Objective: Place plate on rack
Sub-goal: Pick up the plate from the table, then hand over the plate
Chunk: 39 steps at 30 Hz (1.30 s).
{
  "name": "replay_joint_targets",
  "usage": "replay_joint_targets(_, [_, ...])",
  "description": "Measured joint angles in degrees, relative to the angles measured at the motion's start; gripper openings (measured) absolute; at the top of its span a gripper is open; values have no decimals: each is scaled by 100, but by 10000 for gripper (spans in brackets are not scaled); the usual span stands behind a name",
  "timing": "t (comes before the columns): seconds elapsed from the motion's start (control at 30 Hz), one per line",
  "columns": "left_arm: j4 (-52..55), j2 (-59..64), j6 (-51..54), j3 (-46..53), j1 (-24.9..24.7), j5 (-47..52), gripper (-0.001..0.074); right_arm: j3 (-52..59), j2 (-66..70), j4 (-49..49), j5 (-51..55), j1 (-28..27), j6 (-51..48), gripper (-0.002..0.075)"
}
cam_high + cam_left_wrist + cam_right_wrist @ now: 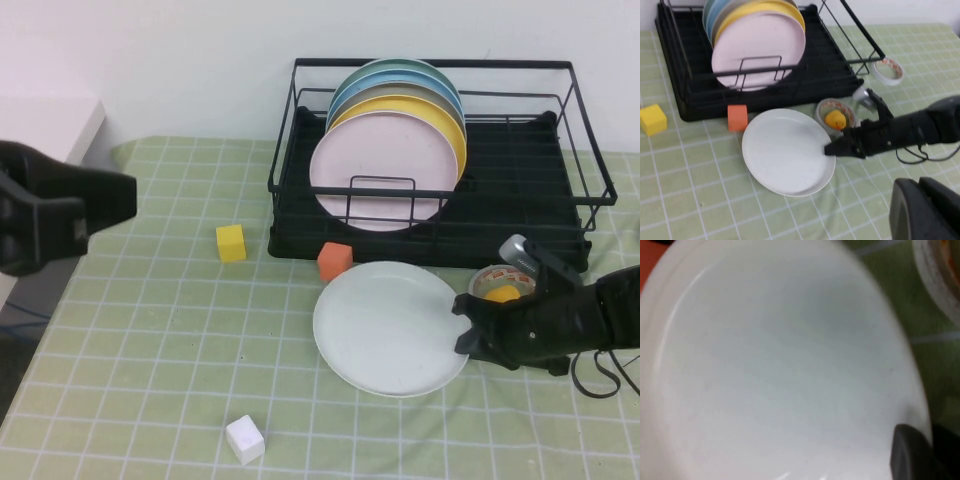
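On a green-checked table (150, 350) by a white wall, the right tool (465, 325) clamps the plate (385, 325) at its 3 o'clock rim, below the rack (520, 190); the left tool (60, 215), fingers unclear, hovers at the far left.

The right arm reaches in low from the right edge of the scene, its black forearm lying nearly level and pointing left. The right gripper (466, 325) sits at the near right, tips at the right rim of the large round pale mint-white plate (385, 325), one dark fingertip (910, 452) over the rim. The left gripper (60, 210) is raised at the far left, well apart from the right arm.
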Motion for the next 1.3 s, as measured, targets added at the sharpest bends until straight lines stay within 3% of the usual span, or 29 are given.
replay_joint_targets(0.43, [0, -24, -314, 0, 0, 385, -1, 0, -592, -735, 573, 21, 9, 12])
replay_joint_targets(0.8, [-89, -35, -1488, 601, 0, 123, 15, 642, -2933, -1618, 1058, 47, 44, 12])
replay_joint_targets(0.9, [-435, -35, -1215, 1161, 0, -55, 112, 1098, -3770, -1693, 1123, 47, 44, 12])
replay_joint_targets(1.1, [-1947, 81, 208, 1884, 0, -324, 448, 1850, -5128, -1720, 1294, 47, 44, 12])
replay_joint_targets(1.3, [-3176, 702, 1340, 1944, 0, -186, 494, 1962, -5461, -1593, 1477, 182, 44, 12])
